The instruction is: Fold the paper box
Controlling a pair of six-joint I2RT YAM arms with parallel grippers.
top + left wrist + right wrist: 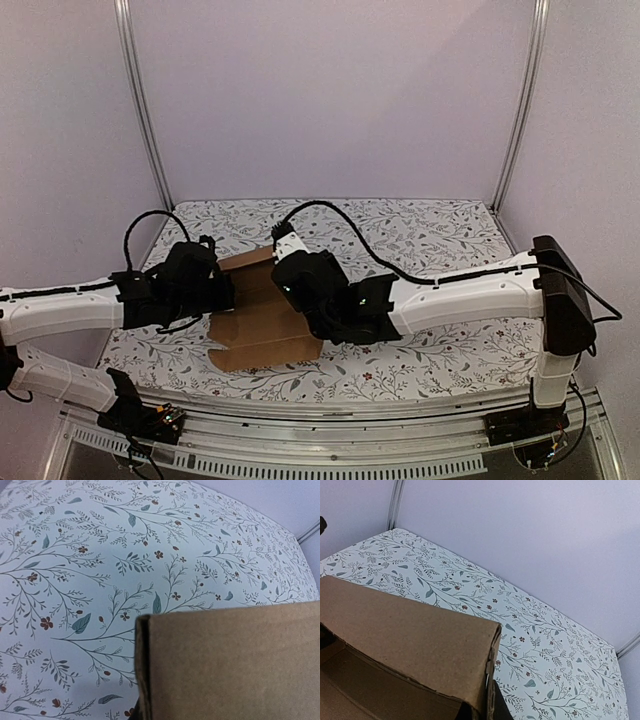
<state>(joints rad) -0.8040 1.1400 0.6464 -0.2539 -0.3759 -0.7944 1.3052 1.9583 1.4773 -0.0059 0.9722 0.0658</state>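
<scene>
The paper box (262, 325), plain brown cardboard, lies partly folded left of the middle of the table between both arms. My left gripper (220, 290) is at the box's left side. In the left wrist view a doubled cardboard wall (235, 665) fills the lower right and hides the fingers, with its folded edge running down into the jaws. My right gripper (292, 288) is at the box's right side. In the right wrist view its dark fingertips (492, 712) pinch a folded wall of the box (410, 630) from both sides, and the box's inside shows at lower left.
A floral tablecloth (430, 240) covers the table. Metal frame posts (140, 100) stand at the back corners against lilac walls. A black cable (350, 235) loops over the right arm. The table's front rail (330, 425) runs along the near edge.
</scene>
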